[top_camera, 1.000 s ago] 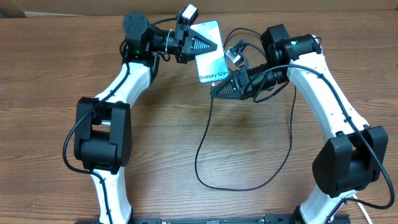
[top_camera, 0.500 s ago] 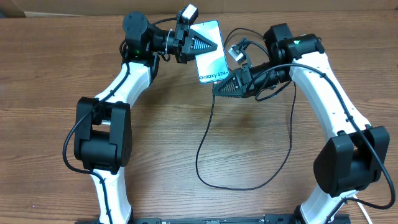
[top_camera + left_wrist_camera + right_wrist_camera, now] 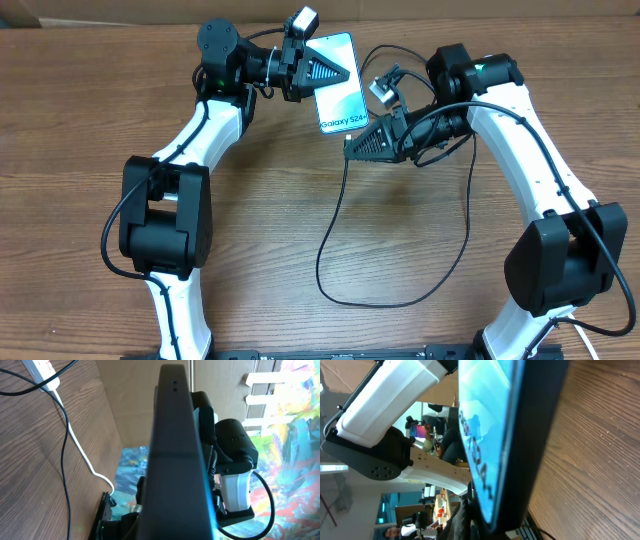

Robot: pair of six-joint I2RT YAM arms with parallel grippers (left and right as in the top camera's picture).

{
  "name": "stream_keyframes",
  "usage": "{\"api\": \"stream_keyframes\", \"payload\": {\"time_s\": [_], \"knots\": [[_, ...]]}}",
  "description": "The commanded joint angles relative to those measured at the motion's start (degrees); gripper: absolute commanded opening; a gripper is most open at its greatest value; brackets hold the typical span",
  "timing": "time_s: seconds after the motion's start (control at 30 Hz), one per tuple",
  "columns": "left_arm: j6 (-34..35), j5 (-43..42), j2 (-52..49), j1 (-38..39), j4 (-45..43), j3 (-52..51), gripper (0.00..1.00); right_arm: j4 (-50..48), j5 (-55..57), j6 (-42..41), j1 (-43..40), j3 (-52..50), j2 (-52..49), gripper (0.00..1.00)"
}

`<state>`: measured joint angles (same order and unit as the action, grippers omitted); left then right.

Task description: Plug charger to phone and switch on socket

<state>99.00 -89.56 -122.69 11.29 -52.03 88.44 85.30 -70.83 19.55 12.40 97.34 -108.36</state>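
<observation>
A: Left gripper (image 3: 350, 72)?
B: Fingers closed on the phone (image 3: 338, 100), clamped over its left long edge. The phone is held above the table (image 3: 80, 150), screen up, near the far edge.
A: Right gripper (image 3: 350, 148)?
B: Closed too, tip at the phone's near short edge, just below the "Galaxy S24" text. The charger (image 3: 320, 262) cable comes out from under that tip, so it is gripping the cable's end. The connector is hidden, so I cannot tell whether it is in the port.
A: Cable run?
B: It drops from the tip, lies in a wide loop on the wood between the two arm bases, then climbs beside the right forearm.
A: Room to move?
B: Bare wood left of the left arm and inside the loop. The two grippers sit close together at the phone.
A: The socket (image 3: 39, 367)?
B: Only in the left wrist view, at the top left corner, lying on the table with a white cord trailing from it. The switch position is not readable.
</observation>
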Motion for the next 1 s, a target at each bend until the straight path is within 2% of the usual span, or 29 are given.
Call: {"api": "stream_keyframes", "payload": {"time_s": [0.0, 0.83, 0.97], "knots": [[-0.2, -1.1, 0.4, 0.7, -0.3, 1.8, 0.04, -0.2, -1.5, 1.8, -0.2, 1.4, 1.5, 0.04], [0.2, -1.1, 0.4, 0.7, -0.3, 1.8, 0.04, -1.9, -0.4, 1.2, 1.8, 1.4, 1.5, 0.04], [0.3, -1.1, 0.4, 0.7, -0.3, 1.8, 0.04, -3.6, -0.4, -1.4, 1.8, 1.4, 1.5, 0.04]]}}
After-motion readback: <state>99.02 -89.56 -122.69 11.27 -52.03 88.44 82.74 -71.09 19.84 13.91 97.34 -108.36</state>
